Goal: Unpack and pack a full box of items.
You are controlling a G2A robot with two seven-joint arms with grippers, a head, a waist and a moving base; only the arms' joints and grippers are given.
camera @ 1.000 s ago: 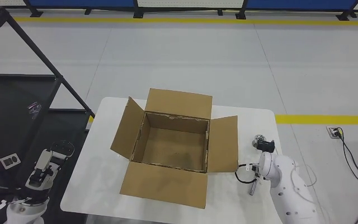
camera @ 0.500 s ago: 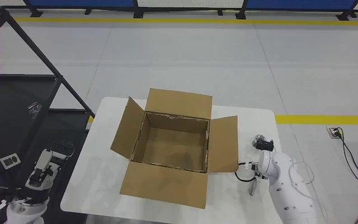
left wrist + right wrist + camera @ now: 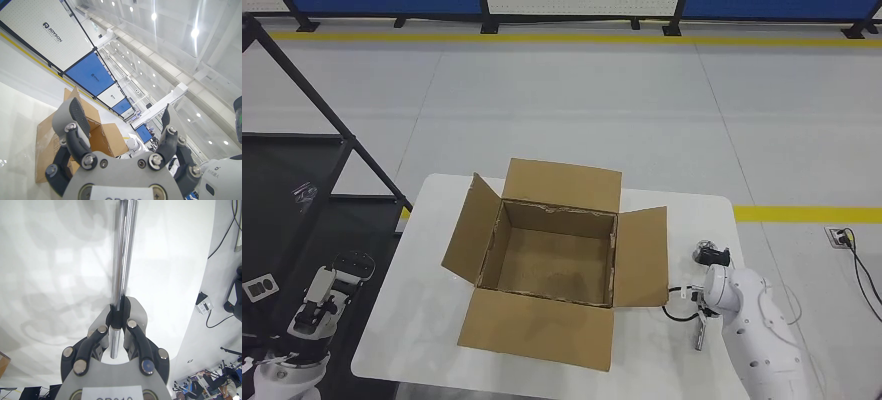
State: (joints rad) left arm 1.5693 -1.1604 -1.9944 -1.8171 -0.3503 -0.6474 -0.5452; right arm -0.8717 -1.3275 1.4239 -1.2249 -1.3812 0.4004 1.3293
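Left gripper gapes, tilted upward; right gripper clamps a rod, seemingly low.

We saw bright, even overhead light, ceiling lamps flaring into streaks, we caught soft overlapping shadows on the white table, glare down the chrome rod, lines bowed at the edges.

This is looking like a large industrial hall; yellow lines are running across a pale floor. Blue and white partition panels are lining it; ceiling lamps are shining overhead.
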